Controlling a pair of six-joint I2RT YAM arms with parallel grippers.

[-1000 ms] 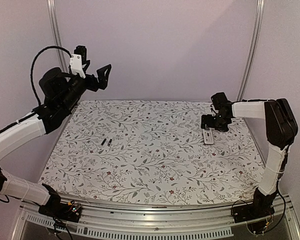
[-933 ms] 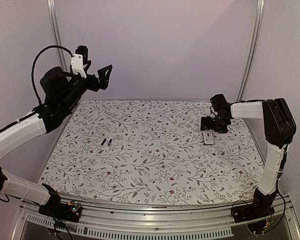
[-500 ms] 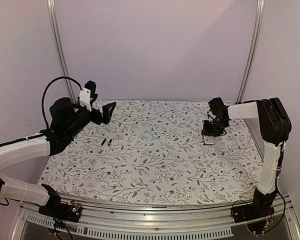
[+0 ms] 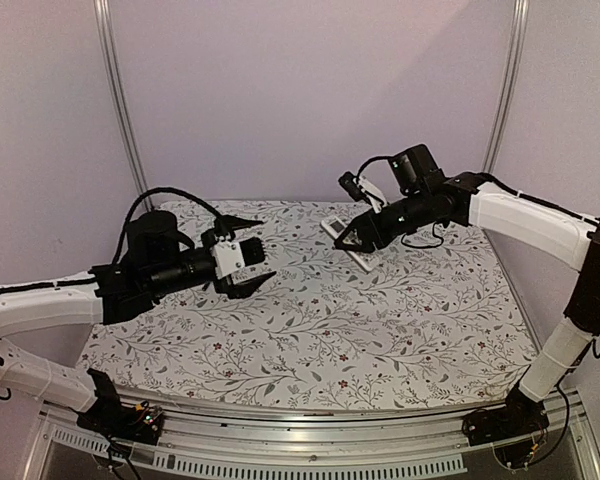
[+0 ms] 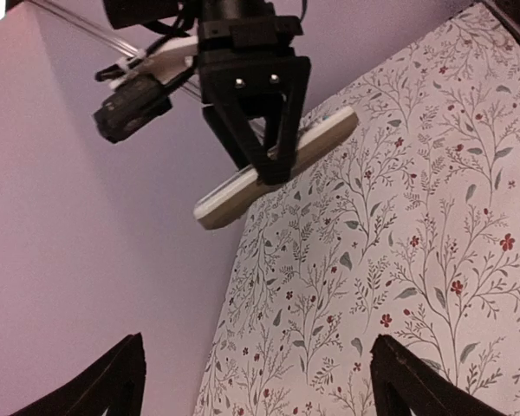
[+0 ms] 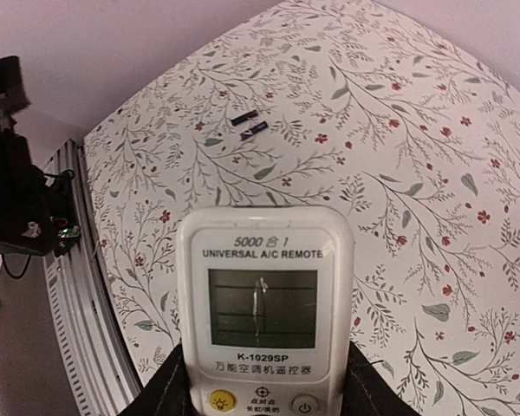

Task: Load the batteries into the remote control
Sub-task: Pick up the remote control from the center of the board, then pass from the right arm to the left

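Over the far middle of the table (image 4: 380, 320) the right arm reaches in from the right side, elbow high, forearm sloping down and leftward; the right gripper (image 4: 358, 238) is clamped across the middle of the remote control (image 6: 264, 303), one finger on each long edge, and holds it lifted off the table at a tilt. Seen from the right wrist, the remote's white front faces the camera, its small screen (image 6: 262, 308) above two round buttons, the upper end sticking out past the fingers; from the left wrist its tan underside and edge show against the wall.

High above the left of the table the left arm is stretched out nearly level, pointing toward the middle; the left gripper (image 4: 242, 254) is spread wide with nothing between its fingers, and it faces the held remote but stays well apart from it.

Both batteries (image 6: 242, 116) lie side by side on the flowered table, close together, far from the remote; from overhead they do not show, the left arm reaching across that side.
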